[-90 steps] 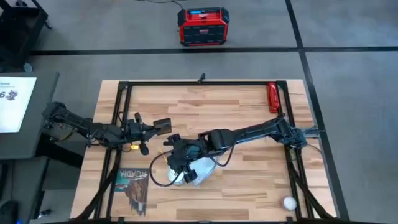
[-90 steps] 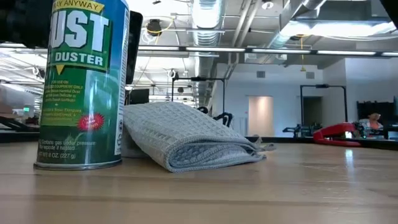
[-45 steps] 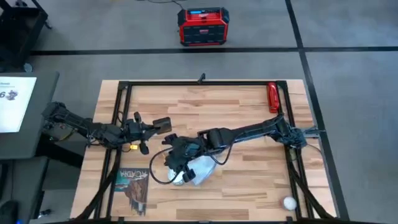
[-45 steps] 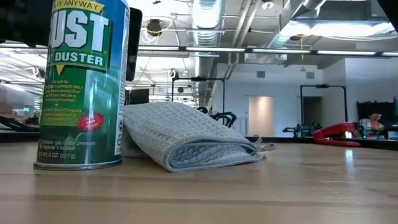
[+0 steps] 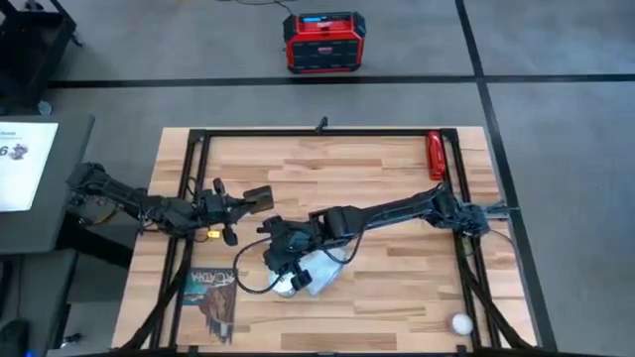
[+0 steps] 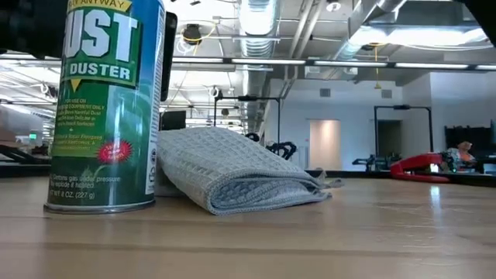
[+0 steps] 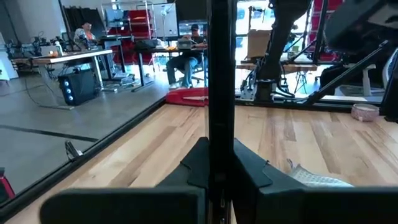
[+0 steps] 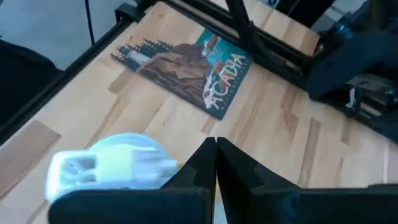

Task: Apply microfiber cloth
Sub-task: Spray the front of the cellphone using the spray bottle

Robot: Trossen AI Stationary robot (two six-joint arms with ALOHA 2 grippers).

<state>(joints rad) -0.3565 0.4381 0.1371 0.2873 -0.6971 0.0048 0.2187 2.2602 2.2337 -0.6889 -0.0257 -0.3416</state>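
The left gripper (image 5: 260,195) hovers over the table's (image 5: 397,288) left half, fingers pressed flat on a thin black phone (image 7: 219,93) held upright on edge. Below it, at the near left corner, lies a dark booklet (image 5: 210,294). Just right of the booklet stands a duster can (image 6: 106,105), white cap (image 8: 109,167) up, and the right gripper (image 5: 283,266) hangs above it with its fingers together, holding nothing. The folded cloth (image 6: 232,180) lies on the table touching the can's right side. A red tool (image 5: 435,155) rests at the far right edge.
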